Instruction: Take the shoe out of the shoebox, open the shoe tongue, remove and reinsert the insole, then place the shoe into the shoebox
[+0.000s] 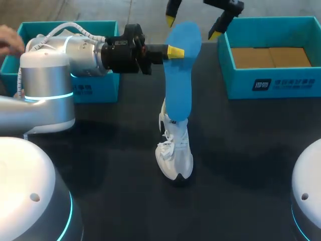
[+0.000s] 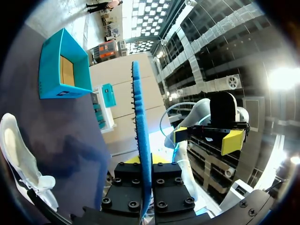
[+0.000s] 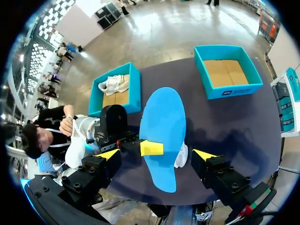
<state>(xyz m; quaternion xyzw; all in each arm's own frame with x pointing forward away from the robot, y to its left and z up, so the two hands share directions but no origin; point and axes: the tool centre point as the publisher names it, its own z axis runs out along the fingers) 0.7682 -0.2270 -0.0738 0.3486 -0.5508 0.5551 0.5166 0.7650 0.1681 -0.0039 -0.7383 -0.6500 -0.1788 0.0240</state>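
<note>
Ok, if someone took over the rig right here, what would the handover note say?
Left hand: shut on the blue insole, held up off the table.
Right hand: open, empty, above the insole.
White shoe: on the table, below the insole.
Right shoebox: empty.
Done: shoe out, insole removed.
To do: reinsert insole, return shoe to shoebox.

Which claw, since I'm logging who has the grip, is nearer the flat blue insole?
Left. The left claw is shut on the flat blue insole at its edge; the right claw hangs open facing its flat side, not touching it.
</note>
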